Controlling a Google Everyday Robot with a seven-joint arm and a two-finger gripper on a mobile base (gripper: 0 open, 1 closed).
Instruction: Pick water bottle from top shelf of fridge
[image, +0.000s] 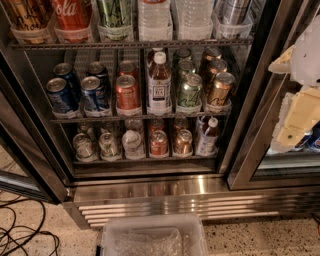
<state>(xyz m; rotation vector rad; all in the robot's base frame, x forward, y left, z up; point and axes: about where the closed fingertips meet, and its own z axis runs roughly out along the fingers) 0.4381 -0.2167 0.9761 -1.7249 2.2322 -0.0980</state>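
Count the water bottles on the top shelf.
2, side by side on the top shelf: one water bottle beside the green can, the other water bottle beside the silver can. Others may hide behind. The gripper is at the right edge of view.

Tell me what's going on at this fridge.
A robot is after a water bottle in the open fridge. The bottles stand in clear bins on the top shelf, next to cans. The pincer is off to the right, in front of the glass door there, apart from the shelf and touching no drink. No bottle has been picked yet.
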